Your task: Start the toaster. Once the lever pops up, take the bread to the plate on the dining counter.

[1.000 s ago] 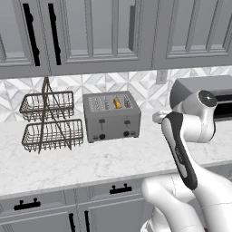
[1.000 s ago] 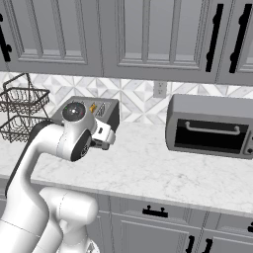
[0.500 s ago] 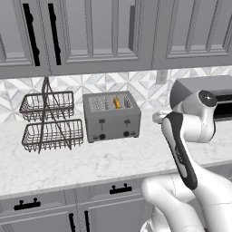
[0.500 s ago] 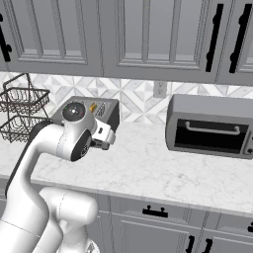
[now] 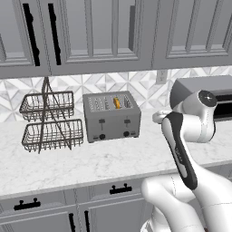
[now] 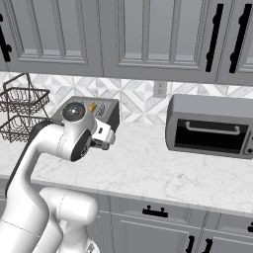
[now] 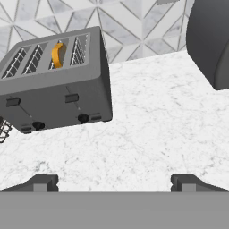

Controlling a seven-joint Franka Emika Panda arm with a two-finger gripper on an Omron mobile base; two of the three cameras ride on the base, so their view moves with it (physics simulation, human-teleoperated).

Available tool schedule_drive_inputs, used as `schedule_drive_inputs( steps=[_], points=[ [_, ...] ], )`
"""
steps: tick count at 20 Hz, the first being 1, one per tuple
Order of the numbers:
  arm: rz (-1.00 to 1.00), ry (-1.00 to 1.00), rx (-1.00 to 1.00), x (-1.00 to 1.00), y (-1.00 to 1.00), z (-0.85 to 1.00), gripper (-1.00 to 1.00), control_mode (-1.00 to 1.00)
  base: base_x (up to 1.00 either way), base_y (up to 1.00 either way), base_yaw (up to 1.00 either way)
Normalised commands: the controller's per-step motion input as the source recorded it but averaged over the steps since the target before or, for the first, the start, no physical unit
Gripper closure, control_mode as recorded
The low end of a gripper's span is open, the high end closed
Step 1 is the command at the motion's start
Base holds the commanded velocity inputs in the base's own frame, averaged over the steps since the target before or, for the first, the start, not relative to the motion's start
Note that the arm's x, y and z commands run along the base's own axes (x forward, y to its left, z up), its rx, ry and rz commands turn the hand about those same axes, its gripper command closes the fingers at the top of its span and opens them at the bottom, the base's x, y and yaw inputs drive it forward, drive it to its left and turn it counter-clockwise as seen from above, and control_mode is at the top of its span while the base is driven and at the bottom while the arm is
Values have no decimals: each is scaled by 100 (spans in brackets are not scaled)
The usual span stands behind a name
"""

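Grey metal toaster (image 7: 56, 80) lies ahead and left of the pincer (image 7: 114, 182), long axis running across the worktop, levers facing outward; the bread (image 7: 57, 54) stands edge-on in a slot (third along). Pincer hovers low over marble, fingers wide apart, empty.

You get even, soft rendered light across all three views, with no glare or blown highlights. Faint shadows sit under the toaster (image 5: 111, 116) and the upper cabinets (image 5: 90, 36). Edges stay sharp, with no blur, though the hand view tilts the scene noticeably.
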Motion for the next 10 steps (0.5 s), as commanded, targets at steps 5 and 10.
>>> schedule_drive_inputs(
  steps=[5, 10],
  points=[
    [0, 0, 0, 0, 0, 0, -100, -100, 0, 0, 0],
    [0, 0, 0, 0, 0, 0, -100, -100, 0, 0, 0]
  ],
)
